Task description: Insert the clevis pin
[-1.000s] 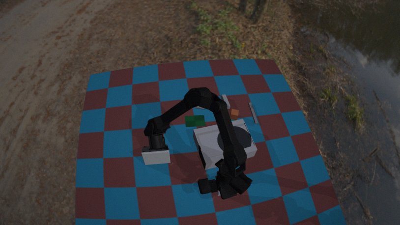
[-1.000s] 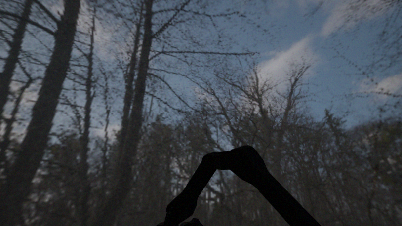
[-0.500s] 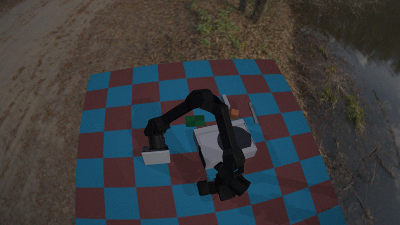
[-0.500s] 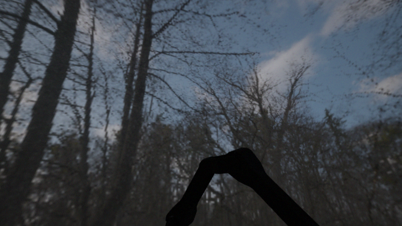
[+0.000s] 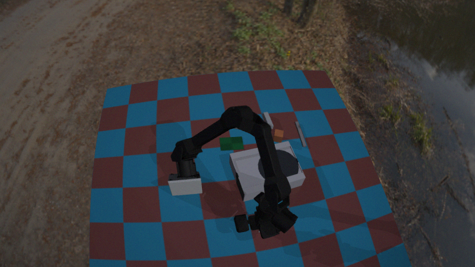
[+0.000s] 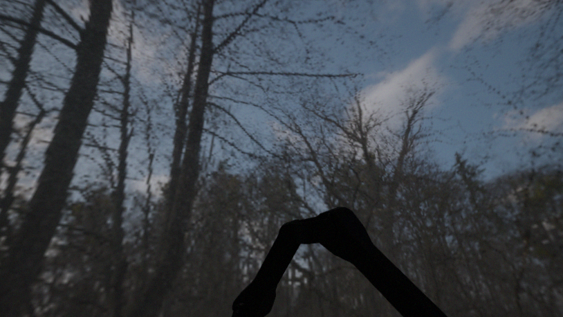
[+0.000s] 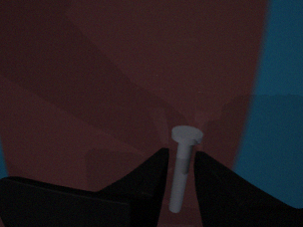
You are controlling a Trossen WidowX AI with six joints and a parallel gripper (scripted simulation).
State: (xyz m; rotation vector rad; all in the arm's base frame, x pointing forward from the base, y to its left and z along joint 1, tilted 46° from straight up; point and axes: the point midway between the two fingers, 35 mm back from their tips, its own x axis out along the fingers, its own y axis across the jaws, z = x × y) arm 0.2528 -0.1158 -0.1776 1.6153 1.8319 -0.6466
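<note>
- State of the claw [image 5: 268,220] [image 7: 181,151]: partly open, its fingers a narrow gap apart. A gap showed on each side of the pin [image 7: 180,174], so no grip was evident.
- Position of the pin: between the two fingers in the wrist view, with the head just beyond the fingertips and the shank running back into the gap. The top view did not show it.
- Long axis: roughly parallel to the fingers, leaning slightly in the wrist view. Whether the pin lay flat or stood tilted could not be determined.
- Working side: the single arm [image 5: 265,142] [image 6: 393,272] reached over the tray [image 5: 247,169], placing the claw beyond its lower edge in the top view. The disc [image 5: 287,162] lay towards the tray's right end there.
- Coming move, as judged: the fingers needed to shut squarely across the shank. Uneven contact could have turned the pin; its axis required checking before transfer.
</note>
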